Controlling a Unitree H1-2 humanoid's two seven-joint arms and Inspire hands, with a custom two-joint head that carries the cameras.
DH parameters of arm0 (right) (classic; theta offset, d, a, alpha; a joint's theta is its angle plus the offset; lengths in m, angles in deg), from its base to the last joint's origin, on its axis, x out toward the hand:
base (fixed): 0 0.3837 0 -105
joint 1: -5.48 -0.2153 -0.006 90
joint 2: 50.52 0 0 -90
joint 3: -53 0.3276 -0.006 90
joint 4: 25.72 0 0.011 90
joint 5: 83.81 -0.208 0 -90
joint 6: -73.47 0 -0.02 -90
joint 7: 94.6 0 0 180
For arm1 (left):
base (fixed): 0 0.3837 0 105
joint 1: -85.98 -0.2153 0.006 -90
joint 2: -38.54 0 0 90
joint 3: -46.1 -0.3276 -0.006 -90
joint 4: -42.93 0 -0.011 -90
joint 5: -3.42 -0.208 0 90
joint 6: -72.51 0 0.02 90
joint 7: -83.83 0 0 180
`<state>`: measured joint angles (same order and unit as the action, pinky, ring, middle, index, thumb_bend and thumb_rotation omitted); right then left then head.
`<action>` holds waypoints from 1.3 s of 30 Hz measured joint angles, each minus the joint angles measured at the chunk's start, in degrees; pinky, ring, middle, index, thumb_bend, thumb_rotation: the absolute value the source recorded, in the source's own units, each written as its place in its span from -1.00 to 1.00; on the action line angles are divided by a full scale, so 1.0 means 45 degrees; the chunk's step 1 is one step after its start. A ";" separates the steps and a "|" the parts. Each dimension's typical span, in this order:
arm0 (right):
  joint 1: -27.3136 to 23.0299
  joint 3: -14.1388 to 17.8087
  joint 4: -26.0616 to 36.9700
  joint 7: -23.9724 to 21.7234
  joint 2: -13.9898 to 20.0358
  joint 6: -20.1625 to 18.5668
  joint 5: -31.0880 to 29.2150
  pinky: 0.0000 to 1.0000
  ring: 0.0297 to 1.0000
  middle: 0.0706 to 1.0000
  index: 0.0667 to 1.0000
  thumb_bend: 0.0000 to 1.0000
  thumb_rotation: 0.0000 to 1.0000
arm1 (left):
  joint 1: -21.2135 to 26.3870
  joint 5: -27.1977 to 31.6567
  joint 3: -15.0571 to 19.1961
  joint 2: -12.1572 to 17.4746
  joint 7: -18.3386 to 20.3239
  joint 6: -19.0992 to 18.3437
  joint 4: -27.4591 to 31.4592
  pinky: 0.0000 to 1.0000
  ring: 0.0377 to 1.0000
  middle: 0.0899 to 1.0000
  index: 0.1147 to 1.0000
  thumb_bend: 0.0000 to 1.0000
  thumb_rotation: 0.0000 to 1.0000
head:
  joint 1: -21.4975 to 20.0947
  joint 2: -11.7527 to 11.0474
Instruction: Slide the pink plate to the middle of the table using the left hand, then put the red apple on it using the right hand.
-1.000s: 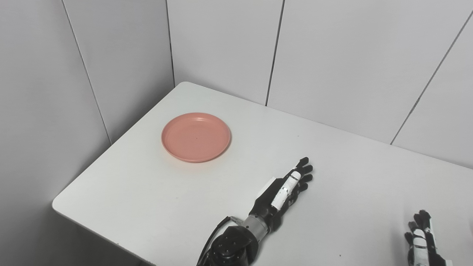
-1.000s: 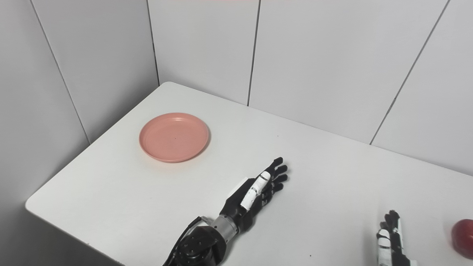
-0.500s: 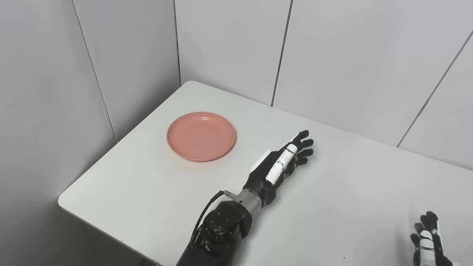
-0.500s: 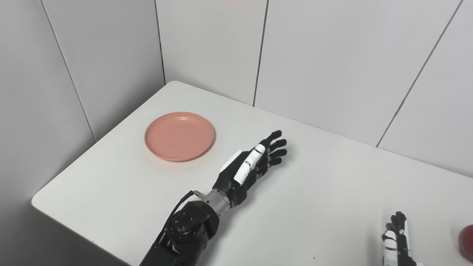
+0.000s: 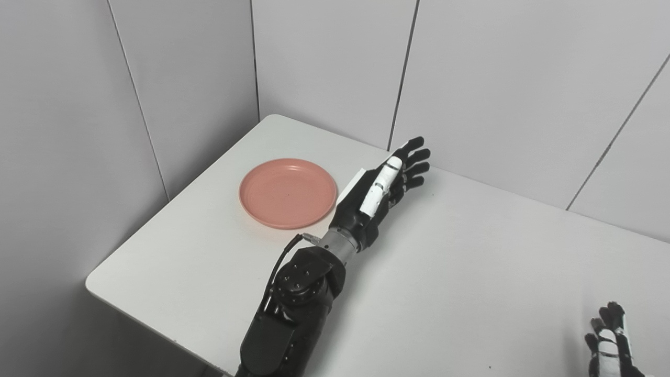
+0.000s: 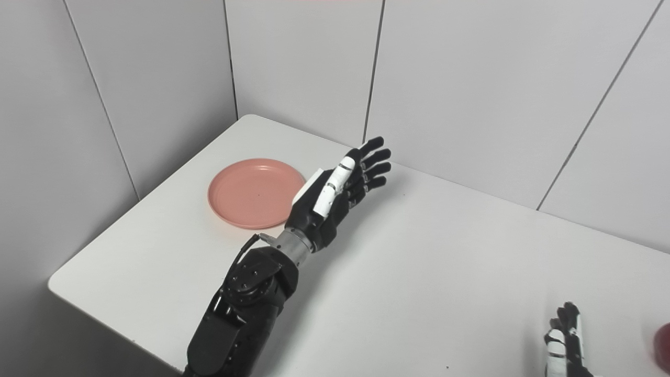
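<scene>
The pink plate (image 5: pixel 288 192) lies flat near the table's far left corner. My left hand (image 5: pixel 381 188) hovers just right of the plate, raised off the table, open with fingers stretched toward the back wall and holding nothing. It overlaps the plate's right rim (image 6: pixel 301 183) in the right eye view. My right hand (image 5: pixel 610 343) rests low at the bottom right, open and only partly in frame. A sliver of the red apple (image 6: pixel 663 346) shows at the right edge in the right eye view, right of that hand.
The white table (image 5: pixel 471 251) sits in a corner of grey panelled walls (image 5: pixel 497 78); its left and near edges drop off. My left forearm (image 5: pixel 293 309) crosses the near left part of the table.
My left hand has risen and travelled away from me and leftward, from mid-table to beside the plate. The view has shifted a little. The right hand has stayed about where it was.
</scene>
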<state>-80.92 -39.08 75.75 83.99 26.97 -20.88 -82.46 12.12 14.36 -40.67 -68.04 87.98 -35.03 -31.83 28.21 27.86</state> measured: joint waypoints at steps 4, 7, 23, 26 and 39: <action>0.0001 0.0005 0.0009 -0.0004 0.0004 0.0000 -0.0003 1.00 1.00 1.00 1.00 -1.00 1.00 | 0.0470 0.0107 0.0499 0.0276 -0.0132 0.0003 -0.0026 0.80 0.83 0.84 0.80 -0.18 1.00 | 0.0000 0.0000; -0.0001 0.0015 0.0007 -0.0006 0.0004 0.0002 -0.0009 1.00 1.00 1.00 1.00 -1.00 1.00 | 0.0686 0.0135 0.0778 0.0535 -0.0229 0.0003 -0.0035 0.80 0.83 0.85 0.80 -0.15 1.00 | 0.0020 0.0000; -0.0009 0.0036 0.0008 -0.0023 0.0021 0.0001 -0.0131 1.00 1.00 1.00 1.00 -1.00 1.00 | 0.1718 0.0507 0.2379 0.1975 -0.0901 -0.0002 -0.0517 0.74 0.77 0.78 0.73 -0.20 1.00 | 0.0098 0.0000; -0.0010 0.0069 0.0011 -0.0024 0.0025 0.0000 -0.0135 1.00 1.00 1.00 1.00 -1.00 1.00 | 0.1764 0.0553 0.2580 0.2236 -0.0903 0.0004 -0.0821 0.76 0.78 0.79 0.74 -0.15 1.00 | 0.0118 0.0019; -0.0077 0.0091 -0.0050 -0.0049 0.0093 0.0006 -0.0146 1.00 1.00 1.00 1.00 -1.00 1.00 | 0.2387 0.0608 0.3423 0.3504 -0.1046 0.0001 -0.2008 0.77 0.78 0.79 0.75 -0.21 1.00 | 0.0215 0.0000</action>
<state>-81.26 -38.67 75.53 83.77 27.39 -20.85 -83.12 22.87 17.10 -25.26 -52.28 83.27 -35.03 -40.86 29.18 27.86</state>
